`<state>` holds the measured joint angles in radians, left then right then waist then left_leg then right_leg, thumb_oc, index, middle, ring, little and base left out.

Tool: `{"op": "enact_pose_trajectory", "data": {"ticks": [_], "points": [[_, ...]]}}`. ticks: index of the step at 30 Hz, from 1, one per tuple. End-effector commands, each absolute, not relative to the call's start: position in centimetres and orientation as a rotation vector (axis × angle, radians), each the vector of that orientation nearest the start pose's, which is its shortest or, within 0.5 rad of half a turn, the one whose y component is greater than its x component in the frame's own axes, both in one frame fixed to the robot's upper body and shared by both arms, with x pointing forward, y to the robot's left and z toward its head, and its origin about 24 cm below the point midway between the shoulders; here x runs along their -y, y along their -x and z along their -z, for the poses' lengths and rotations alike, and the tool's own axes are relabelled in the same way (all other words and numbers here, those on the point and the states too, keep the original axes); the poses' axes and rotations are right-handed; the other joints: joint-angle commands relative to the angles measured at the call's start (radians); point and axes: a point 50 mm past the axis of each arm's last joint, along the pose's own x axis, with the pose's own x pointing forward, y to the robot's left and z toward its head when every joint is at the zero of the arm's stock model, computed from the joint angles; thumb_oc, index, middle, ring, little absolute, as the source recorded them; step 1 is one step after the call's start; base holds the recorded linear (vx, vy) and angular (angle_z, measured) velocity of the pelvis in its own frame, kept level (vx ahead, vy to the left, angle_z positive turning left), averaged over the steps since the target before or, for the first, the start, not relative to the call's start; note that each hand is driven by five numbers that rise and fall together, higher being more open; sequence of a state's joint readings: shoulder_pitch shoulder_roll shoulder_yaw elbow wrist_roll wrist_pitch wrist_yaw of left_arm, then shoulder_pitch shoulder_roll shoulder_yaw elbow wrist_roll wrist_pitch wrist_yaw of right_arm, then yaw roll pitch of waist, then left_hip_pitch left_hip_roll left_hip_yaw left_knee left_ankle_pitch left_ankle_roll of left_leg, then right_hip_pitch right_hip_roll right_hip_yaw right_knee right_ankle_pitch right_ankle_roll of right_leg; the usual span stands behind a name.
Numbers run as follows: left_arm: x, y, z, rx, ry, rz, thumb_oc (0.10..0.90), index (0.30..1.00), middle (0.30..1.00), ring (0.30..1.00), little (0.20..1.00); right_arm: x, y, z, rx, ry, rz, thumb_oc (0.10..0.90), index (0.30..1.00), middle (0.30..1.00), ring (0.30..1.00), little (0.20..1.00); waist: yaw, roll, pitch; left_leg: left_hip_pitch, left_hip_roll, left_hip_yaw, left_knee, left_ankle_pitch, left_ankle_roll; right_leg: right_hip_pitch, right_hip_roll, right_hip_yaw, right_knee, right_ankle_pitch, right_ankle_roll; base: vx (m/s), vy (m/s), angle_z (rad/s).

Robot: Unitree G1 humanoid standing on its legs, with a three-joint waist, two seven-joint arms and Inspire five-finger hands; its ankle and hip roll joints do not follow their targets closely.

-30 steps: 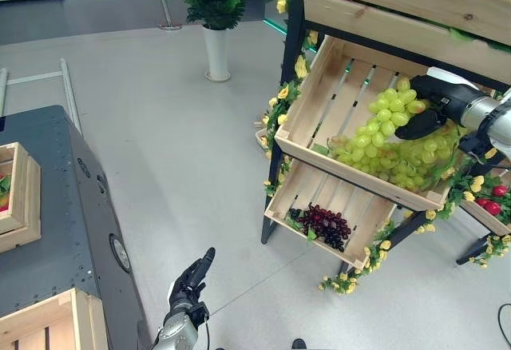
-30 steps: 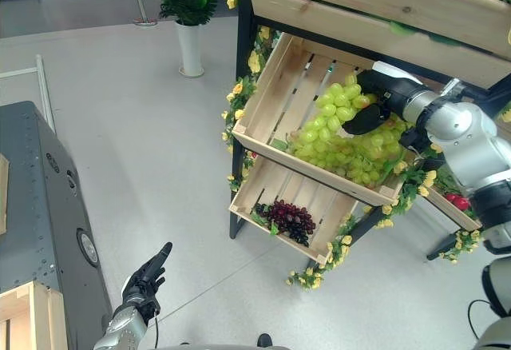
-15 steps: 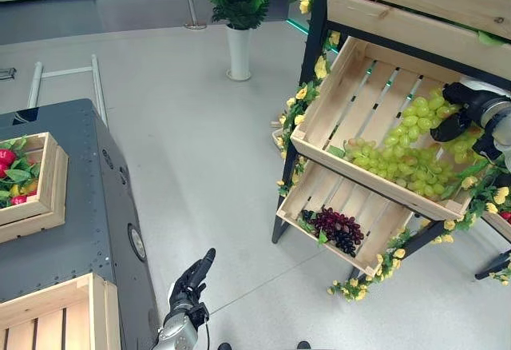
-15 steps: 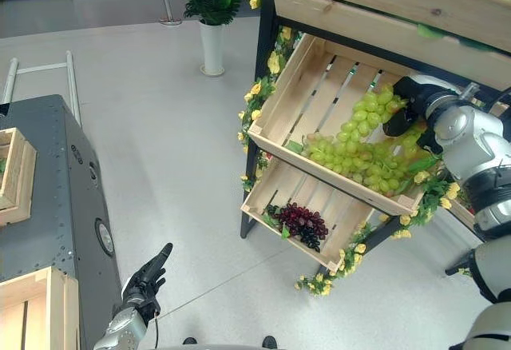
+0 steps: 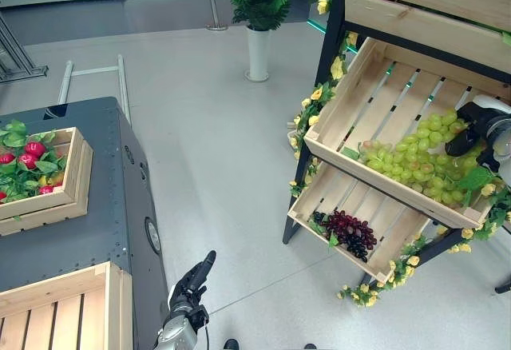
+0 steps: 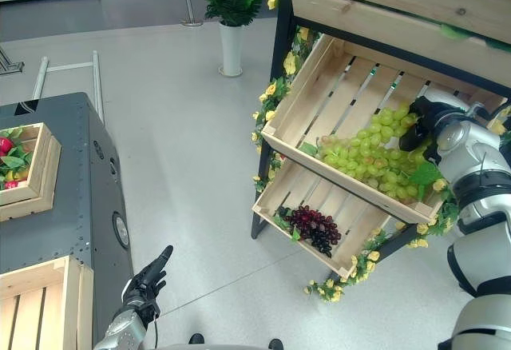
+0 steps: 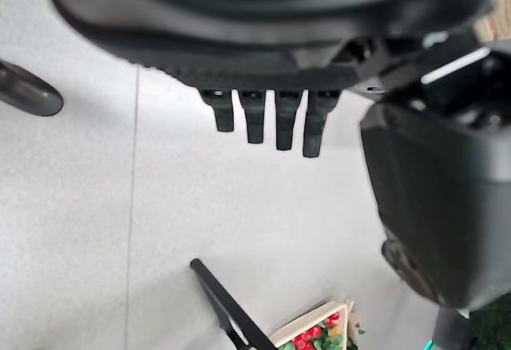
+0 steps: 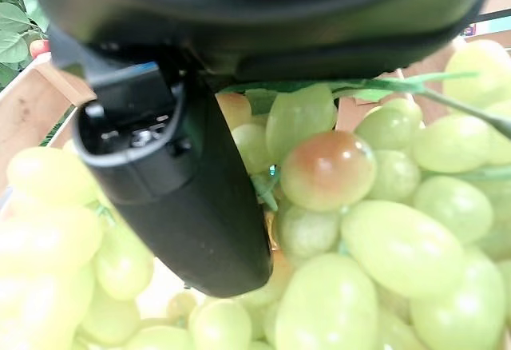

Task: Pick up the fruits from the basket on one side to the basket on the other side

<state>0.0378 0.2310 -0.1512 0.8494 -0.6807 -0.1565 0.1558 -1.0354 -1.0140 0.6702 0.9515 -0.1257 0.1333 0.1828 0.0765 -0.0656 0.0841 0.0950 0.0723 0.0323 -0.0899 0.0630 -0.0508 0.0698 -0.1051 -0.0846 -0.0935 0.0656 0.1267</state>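
A pile of green grapes (image 5: 399, 170) lies in the tilted upper crate (image 5: 383, 184) of a wooden stand. My right hand (image 5: 473, 118) is at the crate's right end, shut on a bunch of green grapes (image 5: 435, 129) held just above the pile. In the right wrist view my thumb (image 8: 192, 206) presses against the grapes (image 8: 399, 246). An empty wooden crate (image 5: 56, 314) stands on the grey cart (image 5: 104, 222) at my near left. Low beside the cart, my left hand (image 5: 190, 284) hangs open, its fingers (image 7: 275, 122) straight over the floor.
Dark grapes (image 5: 351, 234) lie in the stand's lower crate (image 5: 351, 202). Another crate (image 5: 76, 182) on the cart holds red fruit and leaves. A potted plant (image 5: 257, 54) stands beyond the stand. Open floor lies between cart and stand.
The camera has swung left, bringing more of the cart and its crates into view. My right hand has carried the grape bunch toward the crate's right end and lower over the pile.
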Motion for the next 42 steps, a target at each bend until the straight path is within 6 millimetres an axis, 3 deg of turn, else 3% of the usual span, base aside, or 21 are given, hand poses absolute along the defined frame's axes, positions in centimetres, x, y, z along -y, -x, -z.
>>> {"op": "enact_pose_trajectory", "data": {"ticks": [1,6,7,8,23,32,37,42], "points": [[-22.2,-19.2,10.2,-0.595,0.225,-0.331,0.800,0.900,0.900,0.900,0.900,34.5,-36.4,-30.2,-0.032,1.160,0.370,0.400,0.300,0.300,0.300,0.300,0.034,-0.040,-0.049,0.026,-0.036,-0.014,0.003,-0.085,0.009,0.060,0.019,-0.064,0.006,-0.021,-0.032,0.00,0.008,0.05],[-22.2,-18.8,10.5,-0.604,0.223,-0.328,0.800,0.900,0.900,0.900,0.900,33.4,-36.7,-30.4,0.035,1.152,0.308,0.400,0.300,0.300,0.300,0.300,0.035,-0.039,-0.052,0.029,-0.035,-0.015,0.003,-0.086,0.007,0.064,0.019,-0.067,0.006,-0.024,-0.033,0.00,0.006,0.02],[-22.2,-18.8,10.4,-0.604,0.221,-0.326,0.800,0.900,0.900,0.900,0.900,33.2,-36.7,-30.3,0.026,1.145,0.281,0.544,0.516,0.516,0.516,0.516,0.035,-0.039,-0.052,0.029,-0.035,-0.015,0.003,-0.086,0.007,0.064,0.019,-0.067,0.006,-0.024,-0.033,0.00,0.000,0.00],[-22.3,-18.8,10.4,-0.602,0.219,-0.326,0.800,0.900,0.900,0.900,0.900,32.9,-36.8,-30.3,0.027,1.148,0.266,0.800,0.900,0.900,0.900,0.900,0.035,-0.040,-0.050,0.029,-0.035,-0.014,0.003,-0.086,0.007,0.064,0.018,-0.066,0.006,-0.022,-0.033,0.00,0.000,0.00],[-22.1,-19.0,10.1,-0.597,0.203,-0.287,0.800,0.900,0.900,0.900,0.900,32.5,-36.4,-31.3,0.059,1.171,0.278,0.800,0.900,0.900,0.900,0.900,0.024,-0.050,-0.043,0.037,-0.037,-0.006,0.003,-0.091,0.009,0.067,0.019,-0.050,0.006,-0.022,-0.033,0.00,-0.002,0.00],[-21.8,-19.7,9.9,-0.585,0.196,-0.281,0.800,0.900,0.900,0.900,0.900,32.4,-36.6,-31.6,0.003,1.306,0.313,0.800,0.900,0.900,0.900,0.900,0.007,-0.051,-0.043,0.040,-0.037,0.007,0.003,-0.094,0.012,0.063,0.019,-0.037,0.006,-0.019,-0.032,0.00,0.000,-0.01],[-21.6,-19.7,9.8,-0.585,0.193,-0.264,0.800,0.900,0.900,0.900,0.900,31.8,-36.5,-32.1,0.071,1.272,0.317,0.800,0.900,0.900,0.900,0.900,0.001,-0.050,-0.046,0.040,-0.036,0.013,0.003,-0.094,0.012,0.060,0.021,-0.031,0.006,-0.019,-0.031,0.01,-0.002,-0.03],[-21.5,-19.7,9.9,-0.593,0.186,-0.255,0.800,0.900,0.900,0.900,0.900,29.4,-36.5,-32.2,0.237,1.106,0.240,0.800,0.900,0.900,0.900,0.900,-0.012,-0.045,-0.045,0.041,-0.036,0.017,0.003,-0.096,0.011,0.059,0.022,-0.024,0.006,-0.020,-0.031,0.00,-0.003,-0.04]]}}
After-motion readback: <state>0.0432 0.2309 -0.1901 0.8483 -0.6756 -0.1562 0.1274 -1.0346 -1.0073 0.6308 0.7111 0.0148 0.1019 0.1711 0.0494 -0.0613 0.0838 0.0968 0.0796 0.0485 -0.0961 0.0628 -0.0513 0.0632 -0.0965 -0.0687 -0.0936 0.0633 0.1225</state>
